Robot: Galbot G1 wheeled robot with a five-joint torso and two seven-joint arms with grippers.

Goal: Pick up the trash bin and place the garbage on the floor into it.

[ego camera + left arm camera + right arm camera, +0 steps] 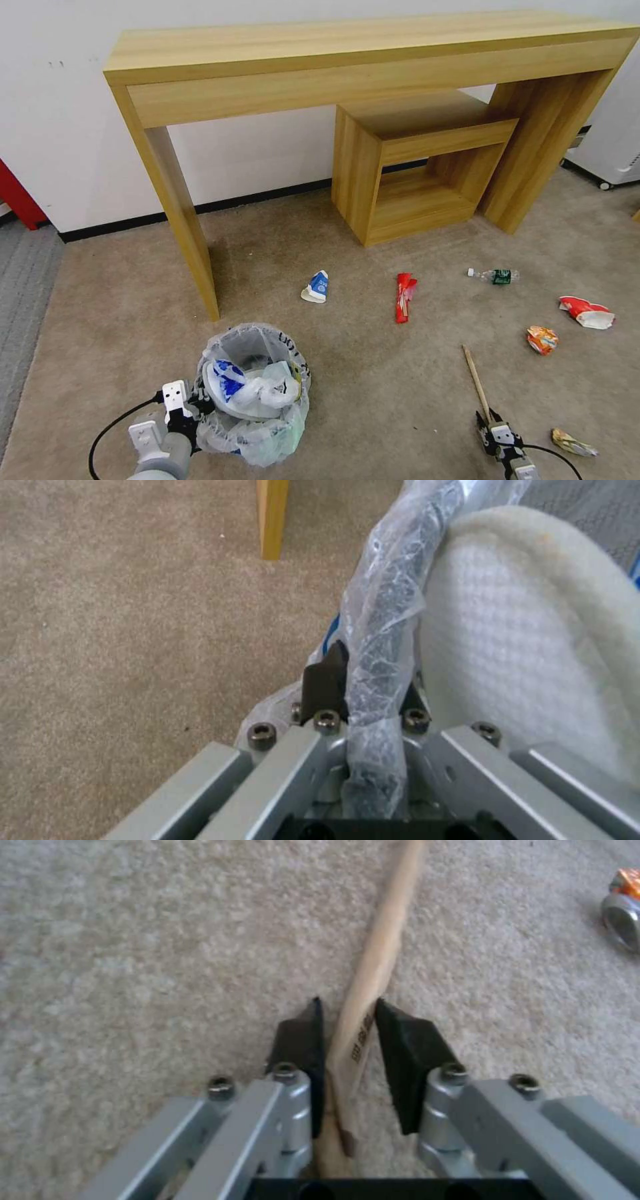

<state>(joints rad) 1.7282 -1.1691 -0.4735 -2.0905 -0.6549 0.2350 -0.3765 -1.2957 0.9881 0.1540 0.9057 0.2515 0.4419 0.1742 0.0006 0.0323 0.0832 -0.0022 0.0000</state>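
Bag-lined trash bin (257,393) pinched by left fingers (325,682); right fingers (410,1060) straddle wooden stick (477,384), unclosed.

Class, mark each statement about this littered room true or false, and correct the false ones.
1. The left gripper grips the bin by its bagged rim. True.
2. The right gripper has its fingers on either side of the stick. True.
3. The bottle is inside the bin. False: it lies on the carpet near the desk.
4. The bin is empty. False: it holds a slipper and wrappers.
5. The red wrapper lies on the desk. False: it is on the carpet.
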